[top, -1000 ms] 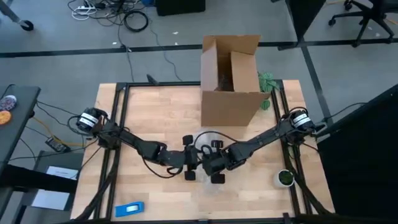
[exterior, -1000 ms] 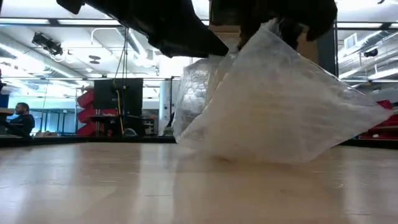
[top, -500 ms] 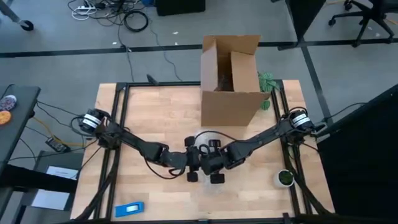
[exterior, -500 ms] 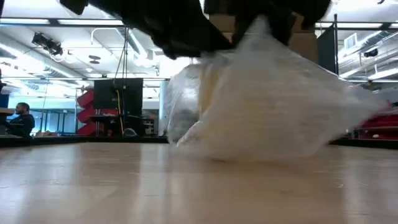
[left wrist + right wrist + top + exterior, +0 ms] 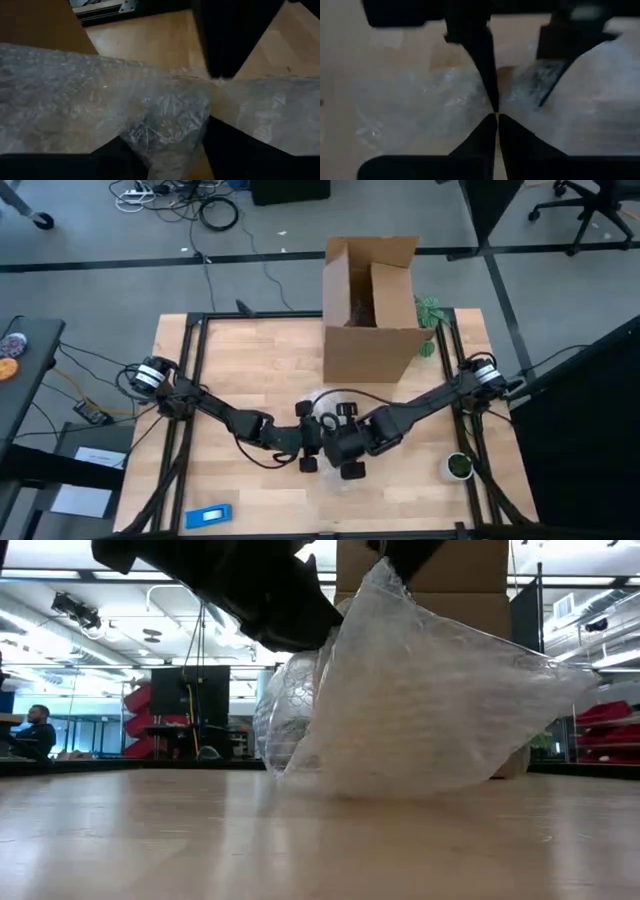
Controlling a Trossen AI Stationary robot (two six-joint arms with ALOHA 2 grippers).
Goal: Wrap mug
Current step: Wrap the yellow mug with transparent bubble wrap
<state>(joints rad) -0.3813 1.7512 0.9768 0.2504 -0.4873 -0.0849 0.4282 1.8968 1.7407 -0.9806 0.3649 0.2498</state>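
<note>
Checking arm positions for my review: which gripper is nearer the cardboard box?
Right. The right gripper sits just in front of the cardboard box, at the bubble wrap; the left gripper is beside it, slightly farther left.

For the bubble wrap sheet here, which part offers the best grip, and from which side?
Probably the raised top corner of the bubble wrap, from above: it peaks there and drapes down to the table, so a thin free edge is pinchable. The right gripper appears closed there.

Two dark jointed arms, black cables along links, silver-white cylindrical base joints, black-fingered hands.
</note>
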